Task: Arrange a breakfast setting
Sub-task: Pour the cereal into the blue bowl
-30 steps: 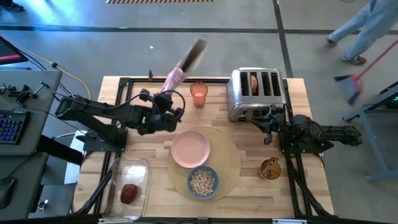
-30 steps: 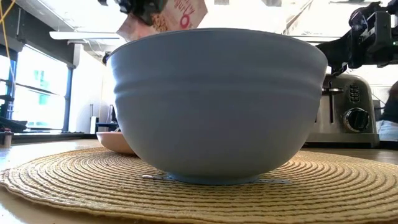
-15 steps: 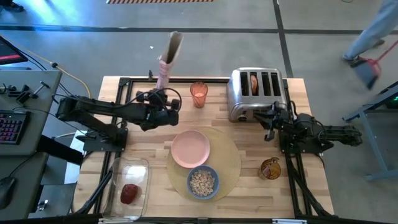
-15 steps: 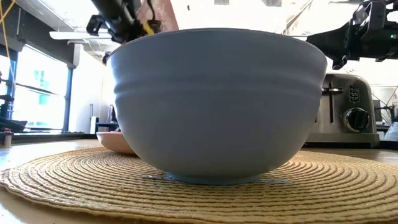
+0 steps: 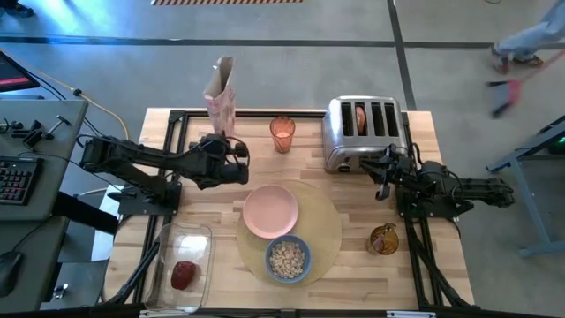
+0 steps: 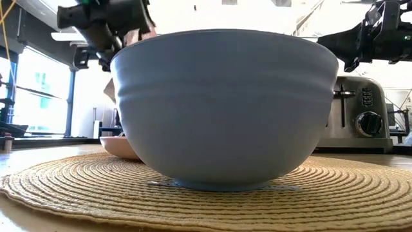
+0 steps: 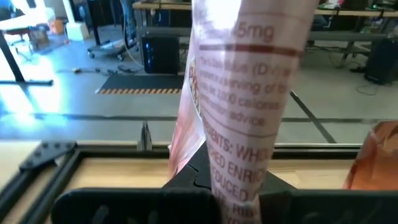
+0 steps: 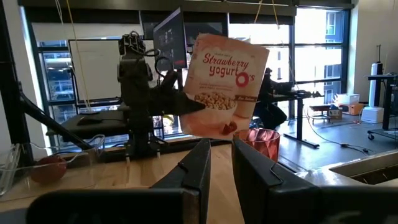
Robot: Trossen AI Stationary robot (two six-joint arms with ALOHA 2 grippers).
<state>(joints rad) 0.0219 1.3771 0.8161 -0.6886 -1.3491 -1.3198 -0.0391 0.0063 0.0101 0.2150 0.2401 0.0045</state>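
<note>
A blue bowl (image 5: 288, 258) of cereal sits nearest on the round tan placemat (image 5: 328, 231), pink plate (image 5: 270, 211) behind it. Farther back, the left gripper (image 5: 222, 150) grasps an upright cereal box (image 5: 219, 88). The right gripper (image 5: 381, 167) hangs slightly parted beside the toaster (image 5: 364, 131)

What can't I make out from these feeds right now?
- Bowl contents: the low view shows only the blue bowl's outer wall; the cereal shows only from above.
- Pink plate: mostly behind the bowl in the low view.
- Spoon: not found in any view.
- Cereal bag: blocks the middle of the left wrist view, hiding part of the scene beyond.
- Person: blurred, cut by the high view's edge.
</note>
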